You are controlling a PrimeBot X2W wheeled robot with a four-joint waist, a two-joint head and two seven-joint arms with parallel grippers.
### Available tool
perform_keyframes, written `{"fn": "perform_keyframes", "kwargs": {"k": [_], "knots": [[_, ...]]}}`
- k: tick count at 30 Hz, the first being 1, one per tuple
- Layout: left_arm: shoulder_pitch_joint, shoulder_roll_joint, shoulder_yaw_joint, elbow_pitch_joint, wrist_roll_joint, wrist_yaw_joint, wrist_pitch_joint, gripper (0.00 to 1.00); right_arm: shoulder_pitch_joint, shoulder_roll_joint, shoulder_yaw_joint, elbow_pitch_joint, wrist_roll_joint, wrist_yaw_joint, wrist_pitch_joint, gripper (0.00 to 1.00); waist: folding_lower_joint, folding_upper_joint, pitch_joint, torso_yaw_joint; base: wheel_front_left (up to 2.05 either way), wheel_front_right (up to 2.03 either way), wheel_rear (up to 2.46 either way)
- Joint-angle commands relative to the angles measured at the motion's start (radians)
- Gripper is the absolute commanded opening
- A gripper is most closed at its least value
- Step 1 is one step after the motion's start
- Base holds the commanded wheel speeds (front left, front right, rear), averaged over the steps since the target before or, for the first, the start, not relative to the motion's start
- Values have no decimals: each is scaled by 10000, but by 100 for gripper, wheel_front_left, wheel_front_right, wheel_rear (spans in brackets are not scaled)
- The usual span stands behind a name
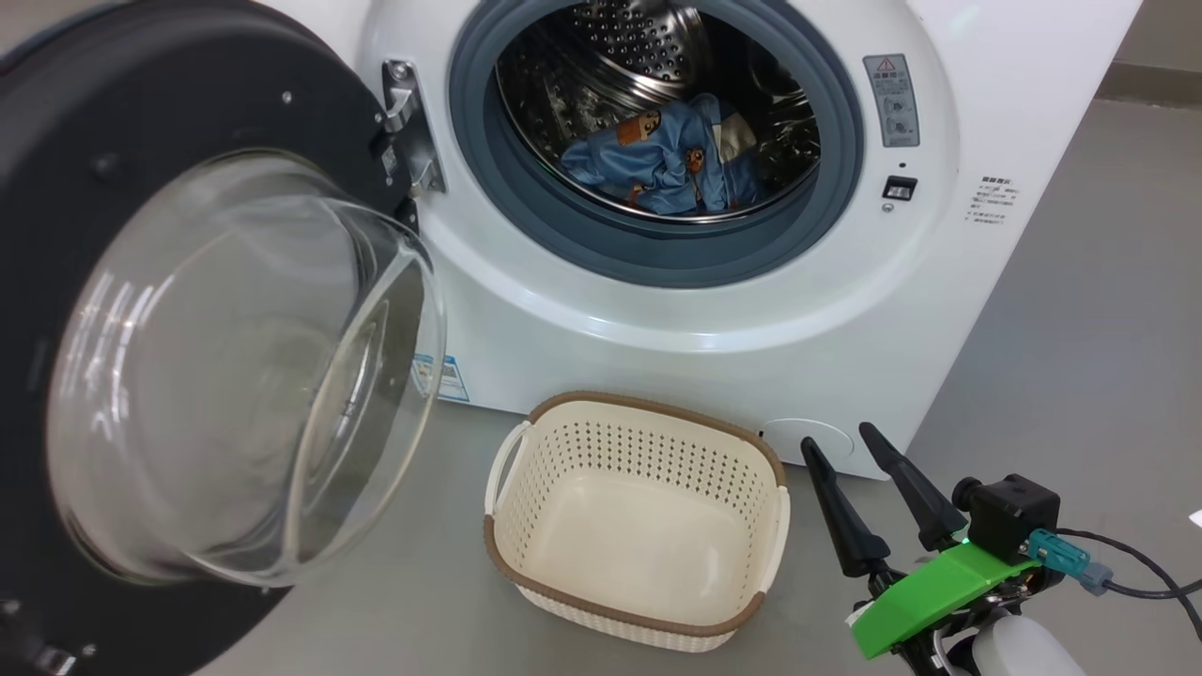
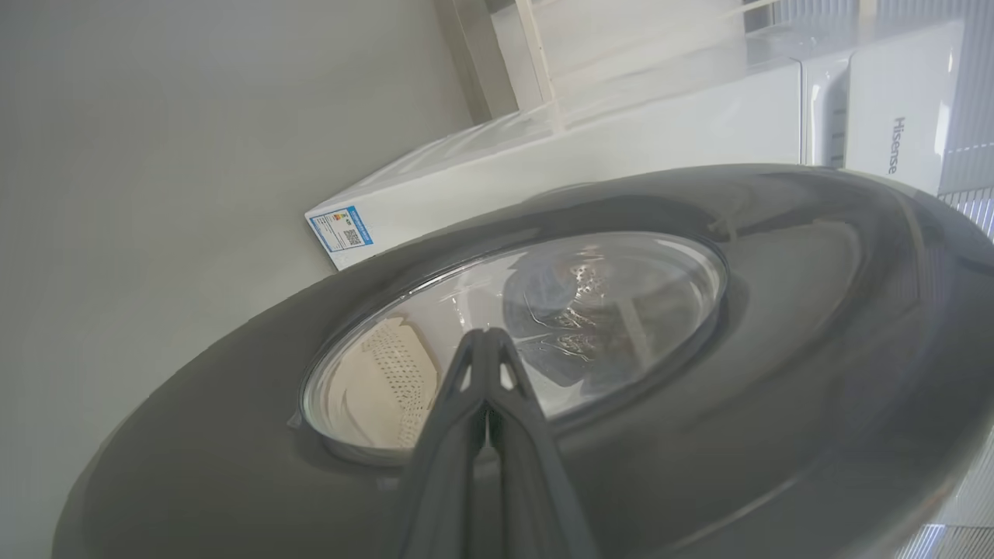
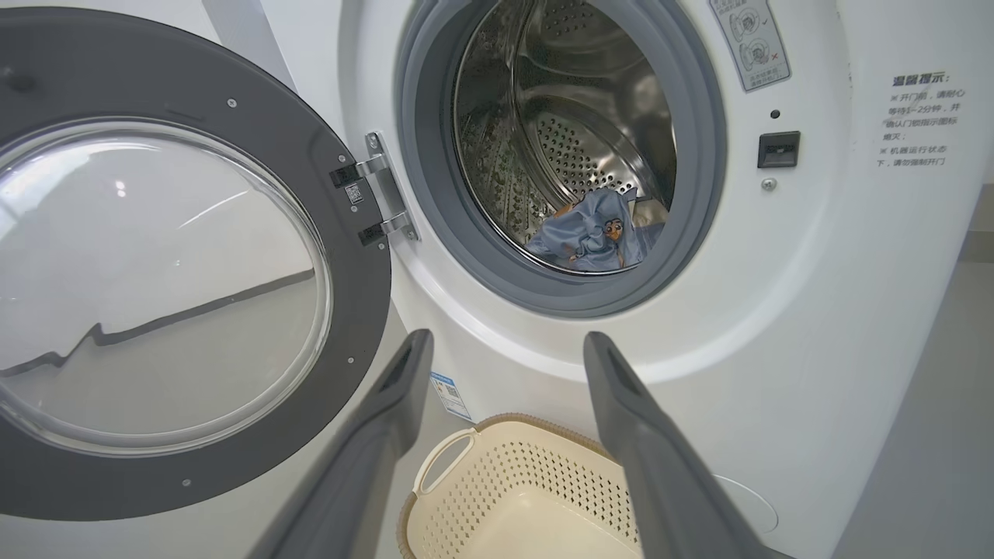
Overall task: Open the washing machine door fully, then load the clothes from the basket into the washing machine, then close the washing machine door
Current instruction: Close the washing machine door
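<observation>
Smooth grey floor [image 1: 1080, 310], soft even light; dark skirting [image 1: 1150, 89] under beige wall [image 1: 1169, 33], far rt.

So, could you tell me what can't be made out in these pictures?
- Left wrist view: whether the shut left gripper touches the door; it covers the spot.
- Right wrist view: the basket's near half, cut by the bottom edge and the right gripper.
- Head view: the warning label's text, too small.

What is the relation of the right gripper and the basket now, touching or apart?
Apart. In the head view, bare floor shows between the open right gripper and the basket.
</observation>
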Motion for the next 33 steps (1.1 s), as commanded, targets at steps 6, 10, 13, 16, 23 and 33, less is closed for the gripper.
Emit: {"fn": "perform_keyframes", "kwargs": {"k": [6, 10, 13, 16, 23, 33], "knots": [[589, -63, -213, -2287, -547, 140, 1302, 0, 135, 150, 77, -234, 100, 16, -49, 100, 0, -1, -187, 65, 0, 0, 0], [1020, -445, -403, -3660, -815, 568, 1749, 0, 158, 205, 54, -243, 129, 16, -49, 100, 0, -1, -250, 28, 0, 0, 0], [1328, -700, -481, -4549, -1019, 863, 1986, 0, 150, 252, 58, -261, 167, 16, -49, 100, 0, -1, -307, -102, 0, 0, 0], [1591, -906, -556, -5328, -1102, 1102, 2088, 0, 182, 272, 21, -279, 189, 16, -49, 100, 0, -1, -352, -276, 0, 0, 0], [2016, -1386, -724, -6777, -1440, 1513, 2331, 0, 282, 285, -53, -283, 199, 16, -49, 100, 0, -1, -411, -735, 0, 0, 0], [2229, -2114, -1223, -8012, -1439, 1778, 2201, 0, 233, 296, -103, -302, 202, 16, -49, 100, 0, -1, -413, -1698, 0, 0, 0]]}}
